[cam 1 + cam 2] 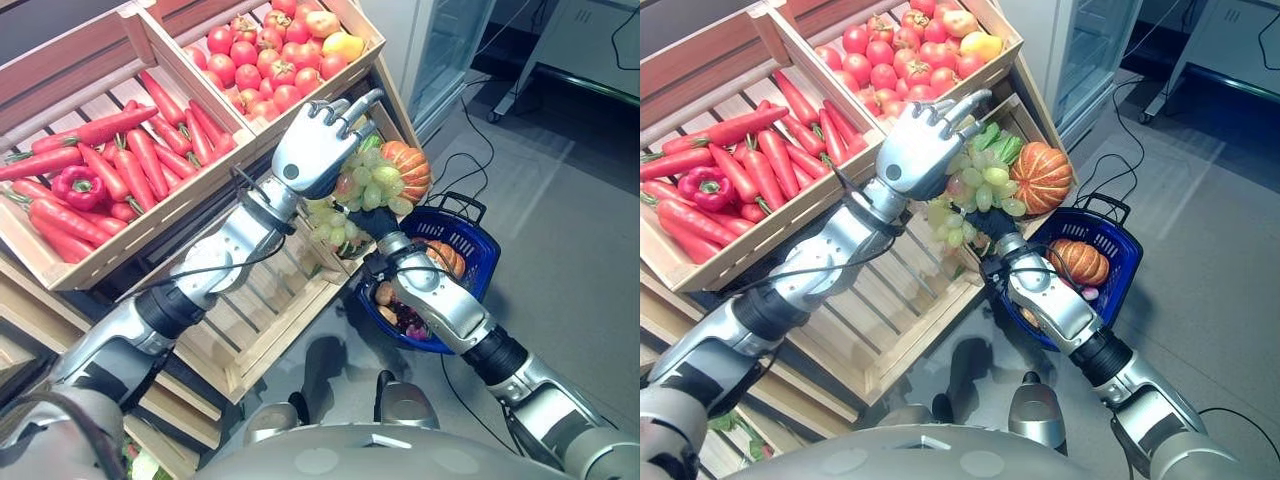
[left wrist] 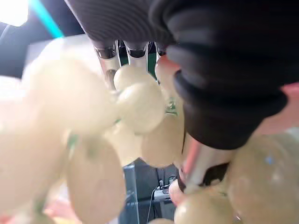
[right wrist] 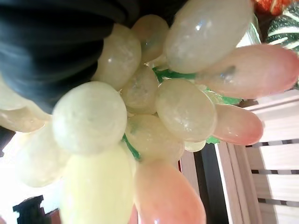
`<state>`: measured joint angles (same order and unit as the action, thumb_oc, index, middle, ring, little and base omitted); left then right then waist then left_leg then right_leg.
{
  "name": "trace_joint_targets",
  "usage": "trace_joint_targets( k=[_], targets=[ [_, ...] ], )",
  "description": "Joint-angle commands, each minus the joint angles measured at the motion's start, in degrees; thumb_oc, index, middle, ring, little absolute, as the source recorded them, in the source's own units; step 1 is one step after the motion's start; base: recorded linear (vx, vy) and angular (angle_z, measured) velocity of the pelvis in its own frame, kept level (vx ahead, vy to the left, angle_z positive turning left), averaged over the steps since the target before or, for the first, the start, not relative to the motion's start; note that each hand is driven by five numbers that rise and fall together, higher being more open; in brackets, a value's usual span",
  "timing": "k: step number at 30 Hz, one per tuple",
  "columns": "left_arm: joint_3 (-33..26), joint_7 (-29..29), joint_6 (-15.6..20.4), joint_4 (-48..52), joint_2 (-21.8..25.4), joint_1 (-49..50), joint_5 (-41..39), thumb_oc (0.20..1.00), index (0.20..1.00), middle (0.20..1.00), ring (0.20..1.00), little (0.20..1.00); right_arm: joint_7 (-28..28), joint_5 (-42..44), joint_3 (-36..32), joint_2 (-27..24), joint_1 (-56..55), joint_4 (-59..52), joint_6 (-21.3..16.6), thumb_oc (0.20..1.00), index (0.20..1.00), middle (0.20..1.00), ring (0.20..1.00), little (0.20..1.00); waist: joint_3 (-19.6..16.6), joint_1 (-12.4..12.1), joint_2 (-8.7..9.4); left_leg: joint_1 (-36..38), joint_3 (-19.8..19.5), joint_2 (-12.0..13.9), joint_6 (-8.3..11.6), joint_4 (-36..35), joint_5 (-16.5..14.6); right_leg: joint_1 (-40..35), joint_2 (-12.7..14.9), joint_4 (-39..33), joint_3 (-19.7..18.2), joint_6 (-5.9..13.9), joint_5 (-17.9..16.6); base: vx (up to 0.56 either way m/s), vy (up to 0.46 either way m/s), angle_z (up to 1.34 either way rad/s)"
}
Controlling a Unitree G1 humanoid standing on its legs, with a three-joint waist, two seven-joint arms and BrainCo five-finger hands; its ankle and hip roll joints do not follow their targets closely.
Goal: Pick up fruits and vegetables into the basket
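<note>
Hanging between both hands is a bunch of green grapes (image 1: 368, 185); the left hand is opening; whether the right hand grips cannot be told. Below, right, a blue basket (image 1: 478, 240) holds a small pumpkin (image 1: 1078, 262). Carrots (image 1: 120, 165) and tomatoes (image 1: 262, 60) fill crates.

I'm looking at a shop, or a mock-up of one: a greengrocer's stand. Tilted wooden crates (image 1: 95, 262) rise in tiers on the left, one packed with carrots (image 1: 130, 160) and a red pepper (image 1: 79, 186), the far one with tomatoes (image 1: 262, 60). A blue shopping basket (image 1: 478, 255) sits on the grey floor (image 1: 570, 230) to the right. At the far right I see a glass-doored chiller cabinet (image 1: 455, 45).
</note>
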<state>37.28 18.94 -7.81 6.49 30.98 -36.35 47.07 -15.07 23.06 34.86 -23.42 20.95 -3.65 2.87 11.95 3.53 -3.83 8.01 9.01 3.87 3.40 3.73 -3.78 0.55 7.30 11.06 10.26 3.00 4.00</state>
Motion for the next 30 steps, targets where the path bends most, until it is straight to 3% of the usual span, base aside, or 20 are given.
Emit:
trace_joint_targets(
  k=[1,5,9,11,19,23,30],
  targets=[
    [-0.78,-3.40,-2.42,-2.01,-1.28,-0.17,-10.85,1.000,1.000,1.000,1.000,1.000,-0.82,-6.74,-2.45,5.80,8.43,-8.64,-5.56,0.200,0.200,0.200,0.200,0.200,2.56,0.02,2.52,-1.79,-0.54,1.08,-1.50,4.07,-4.57,-1.83,3.07,-0.19,-3.01,5.24,1.91,-0.05,-0.098,0.02],
    [-3.87,-5.19,-5.32,-5.48,-2.90,3.23,-20.68,1.000,1.000,1.000,1.000,1.000,0.27,-9.47,-6.01,4.70,7.84,-11.73,-3.30,0.200,0.200,0.200,0.200,0.200,4.61,0.43,2.44,-3.85,-0.42,1.70,-1.18,5.60,-4.26,0.37,2.33,1.75,-3.36,4.40,2.50,-0.10,-0.109,0.02],
    [-6.39,-2.18,-5.30,-7.68,-2.58,6.03,-27.40,1.000,1.000,1.000,1.000,1.000,1.66,-10.81,-10.08,2.14,7.51,-14.20,-1.62,0.200,0.200,0.200,0.200,0.200,7.42,1.02,2.27,-6.29,-0.36,1.99,-0.83,6.99,-3.63,2.92,1.50,3.67,-3.66,3.45,2.88,-0.13,-0.083,0.03],
    [-8.92,-0.20,-3.17,-9.02,-1.57,8.44,-31.76,1.000,1.000,1.000,1.000,1.000,2.16,-10.87,-13.55,-0.39,7.36,-15.30,-0.87,0.200,0.200,0.200,0.200,0.200,9.64,1.28,2.12,-8.36,-0.06,2.19,-0.59,8.21,-3.13,4.73,1.05,4.86,-3.54,2.67,3.04,-0.21,-0.100,-0.01],
    [-14.58,2.96,6.48,-15.15,-0.94,18.44,-37.76,1.000,1.000,1.000,1.000,1.000,1.17,-10.94,-24.98,-6.46,3.59,-13.88,-4.03,0.200,0.200,0.200,0.200,0.200,15.29,1.82,1.31,-15.14,0.06,2.65,0.04,12.00,-1.79,11.94,0.25,10.40,-2.72,0.70,3.48,-0.15,-0.067,-0.03],
    [-16.95,-0.21,11.61,-18.45,-2.01,24.48,-42.68,1.000,1.000,1.000,1.000,1.000,0.33,-9.38,-30.78,-9.16,-0.23,-11.93,-5.38,0.200,0.200,0.200,0.200,0.200,17.85,2.42,0.06,-19.04,0.30,2.69,0.41,13.19,-0.57,16.79,0.02,14.06,-2.18,-0.16,4.10,-0.10,-0.029,-0.03],
    [-16.49,-9.72,13.94,-18.52,-2.45,29.55,-48.76,1.000,1.000,1.000,1.000,1.000,-2.04,-7.13,-34.81,-11.78,-3.30,-5.79,-6.63,0.200,0.200,0.200,0.200,0.200,17.85,2.72,-2.28,-25.90,0.95,1.91,0.50,14.54,0.34,25.25,0.66,18.83,-1.53,-0.64,5.47,-0.05,-0.012,-0.01]
  ],
)
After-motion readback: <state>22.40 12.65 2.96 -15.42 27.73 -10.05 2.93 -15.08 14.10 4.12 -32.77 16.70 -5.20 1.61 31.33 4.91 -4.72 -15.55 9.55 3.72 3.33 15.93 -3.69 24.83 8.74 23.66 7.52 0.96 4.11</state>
